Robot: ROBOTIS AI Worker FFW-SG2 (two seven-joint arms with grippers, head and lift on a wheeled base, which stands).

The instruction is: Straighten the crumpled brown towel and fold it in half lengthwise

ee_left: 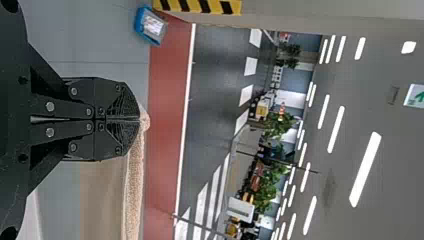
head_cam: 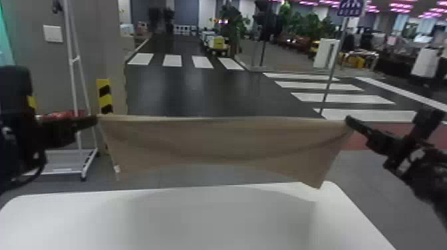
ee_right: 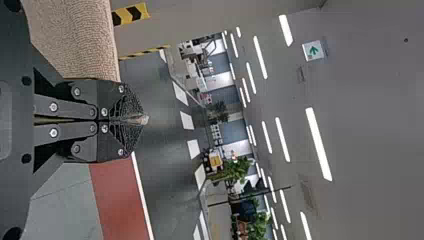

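Stretching between two grips, the brown towel (head_cam: 226,139) hangs in the air past the middle of the white table (head_cam: 216,226), near its far edge. The left end effector (head_cam: 96,119) and right end effector (head_cam: 348,119) are each clenched on an upper corner. Straightening looks mostly done; the lengthwise fold and laying down seem left, though I cannot tell whether the cloth is doubled. Its top edge is nearly straight; shallow folds sag below, and the lower edge arches between drooping corners.
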